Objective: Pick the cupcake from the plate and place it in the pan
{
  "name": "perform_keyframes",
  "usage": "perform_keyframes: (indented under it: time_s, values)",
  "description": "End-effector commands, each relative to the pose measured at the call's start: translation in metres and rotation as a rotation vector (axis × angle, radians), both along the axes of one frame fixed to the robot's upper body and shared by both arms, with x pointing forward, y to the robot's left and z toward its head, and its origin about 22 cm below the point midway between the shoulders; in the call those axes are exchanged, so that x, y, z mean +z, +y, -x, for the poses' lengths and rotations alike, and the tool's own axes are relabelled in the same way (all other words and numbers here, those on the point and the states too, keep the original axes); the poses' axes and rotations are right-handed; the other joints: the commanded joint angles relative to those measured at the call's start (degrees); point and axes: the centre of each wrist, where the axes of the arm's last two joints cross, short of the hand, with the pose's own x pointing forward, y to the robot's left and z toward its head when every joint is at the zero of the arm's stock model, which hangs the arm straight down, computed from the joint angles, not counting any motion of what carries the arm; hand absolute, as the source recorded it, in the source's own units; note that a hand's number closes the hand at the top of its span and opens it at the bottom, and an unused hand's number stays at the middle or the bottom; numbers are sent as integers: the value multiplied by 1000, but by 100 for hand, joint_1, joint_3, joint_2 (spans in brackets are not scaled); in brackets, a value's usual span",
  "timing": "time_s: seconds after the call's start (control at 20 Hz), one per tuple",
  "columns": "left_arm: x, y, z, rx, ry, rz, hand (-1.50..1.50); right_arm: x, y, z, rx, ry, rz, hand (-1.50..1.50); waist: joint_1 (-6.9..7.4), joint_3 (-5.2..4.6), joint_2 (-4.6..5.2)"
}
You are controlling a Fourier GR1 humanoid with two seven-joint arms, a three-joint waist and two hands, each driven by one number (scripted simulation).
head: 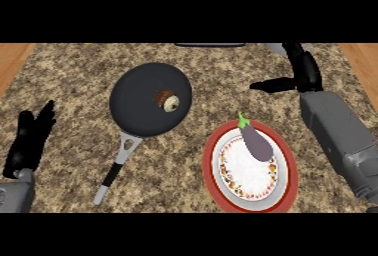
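Observation:
A small cupcake (168,100) with a brown wrapper and pale top lies on its side inside the dark pan (146,85), right of the pan's middle. The red-rimmed plate (212,165) at the lower right carries a purple eggplant (256,140) and no cupcake. My right hand (299,67) is raised at the upper right, fingers relaxed and holding nothing, well to the right of the pan. My left hand (29,137) rests open at the left edge, fingers pointing up.
The pan's grey and black handle (117,167) points toward the lower left. A dark object (210,44) lies at the counter's far edge. Wooden strips (11,60) border the speckled counter on both sides.

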Motion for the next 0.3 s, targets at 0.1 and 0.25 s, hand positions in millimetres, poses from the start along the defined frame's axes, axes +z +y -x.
perform_keyframes:
  time_s: [0.1, 0.25]
  values:
    - [-10, -6, 17, 7, 8, 12, 0, -1, -43, 11, 35, 17, 26, -150, -1, 0, -13]
    - [-2, 2, 8, 0, 7, -2, 0, 7, -63, 15, 23, -7, 25, -150, -20, 0, -12]
